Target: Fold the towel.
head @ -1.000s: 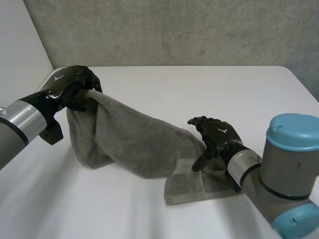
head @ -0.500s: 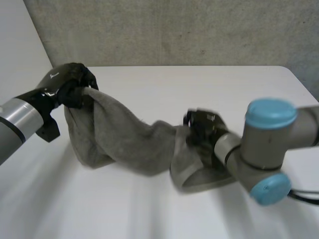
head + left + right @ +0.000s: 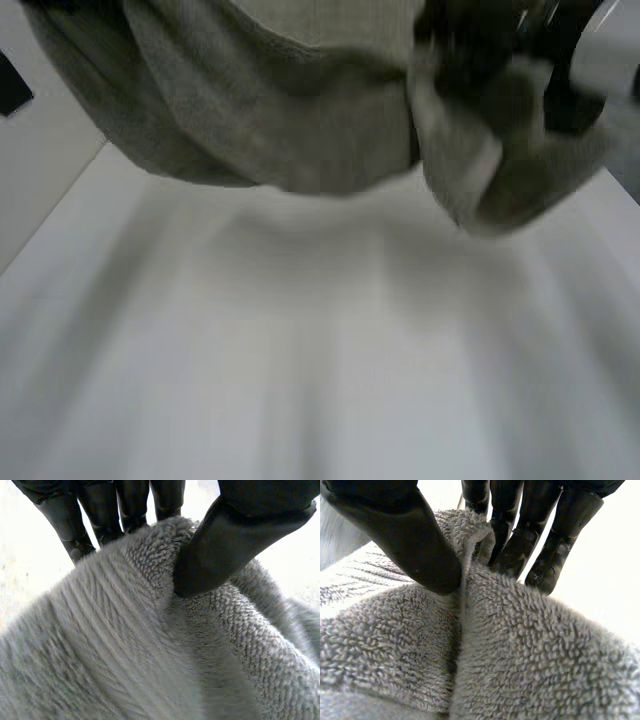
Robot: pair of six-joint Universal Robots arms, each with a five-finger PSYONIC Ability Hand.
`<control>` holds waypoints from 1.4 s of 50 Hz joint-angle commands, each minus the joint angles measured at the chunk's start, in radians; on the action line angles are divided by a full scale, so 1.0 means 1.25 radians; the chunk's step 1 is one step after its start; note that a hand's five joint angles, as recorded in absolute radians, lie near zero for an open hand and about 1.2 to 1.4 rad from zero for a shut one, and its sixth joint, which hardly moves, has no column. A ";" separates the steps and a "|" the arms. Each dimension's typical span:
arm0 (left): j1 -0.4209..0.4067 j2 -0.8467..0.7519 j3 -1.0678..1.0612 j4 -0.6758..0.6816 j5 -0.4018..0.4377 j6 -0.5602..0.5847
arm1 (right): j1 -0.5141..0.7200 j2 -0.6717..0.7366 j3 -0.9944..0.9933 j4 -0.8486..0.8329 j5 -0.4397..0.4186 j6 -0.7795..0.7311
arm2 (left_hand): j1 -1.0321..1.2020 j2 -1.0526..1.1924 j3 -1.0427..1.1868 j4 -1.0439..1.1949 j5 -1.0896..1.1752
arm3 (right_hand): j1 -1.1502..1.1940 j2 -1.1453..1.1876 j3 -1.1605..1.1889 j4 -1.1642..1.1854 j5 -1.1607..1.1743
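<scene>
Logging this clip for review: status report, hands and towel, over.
Left hand shut on towel, thumb against fingers. Right hand shut on towel likewise. Towel hangs bunched between them over the white table.

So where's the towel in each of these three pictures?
Head view: the towel hangs across the top, held up above the table.
Left wrist view: the towel bulges under the left hand, pinched between thumb and fingers.
Right wrist view: a ridge of towel is pinched in the right hand.
Shared landmark: the white table, pale behind the fingers in both wrist views.
</scene>
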 commanded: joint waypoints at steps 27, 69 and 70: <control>-0.048 -0.106 -0.366 0.131 0.125 0.005 | 0.095 -0.170 0.774 -0.408 0.209 -0.050 | 0.109 0.043 0.041 0.029 0.067 | -0.874 -0.880 -0.902 -0.927 -0.895; 0.046 0.043 -0.278 0.124 0.130 0.003 | -0.039 -0.257 0.475 -0.384 0.089 0.202 | 0.109 0.043 0.041 0.029 0.067 | 0.103 0.098 0.075 0.050 0.082; 0.046 0.052 -0.260 0.125 0.128 0.001 | -0.077 -0.261 0.438 -0.334 0.044 0.191 | 0.109 0.043 0.041 0.029 0.067 | 0.103 0.098 0.075 0.050 0.082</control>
